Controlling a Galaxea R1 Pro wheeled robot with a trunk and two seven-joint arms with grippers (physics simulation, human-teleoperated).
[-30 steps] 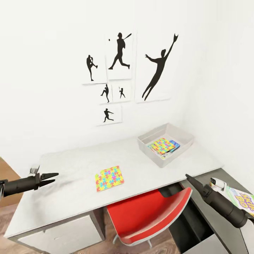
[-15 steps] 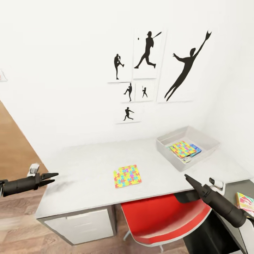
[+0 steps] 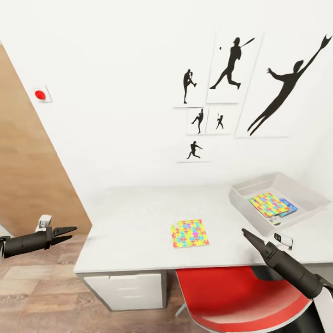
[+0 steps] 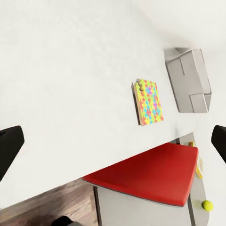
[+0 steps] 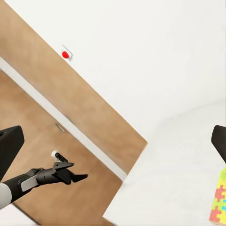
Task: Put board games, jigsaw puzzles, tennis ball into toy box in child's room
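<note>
Both my jaws hang empty, seemingly parted, free for the puzzle (image 3: 189, 233) lying on the desk (image 3: 134, 222) short of the box (image 3: 306, 190).

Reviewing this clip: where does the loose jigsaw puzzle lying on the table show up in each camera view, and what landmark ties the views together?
Head view: the jigsaw puzzle lies flat near the table's front edge, left of the toy box.
Left wrist view: it sits mid-frame, between the toy box and the red chair.
Right wrist view: a corner of it shows at the frame's edge.
Shared landmark: the white table under the puzzle, seen in all three views.
</note>
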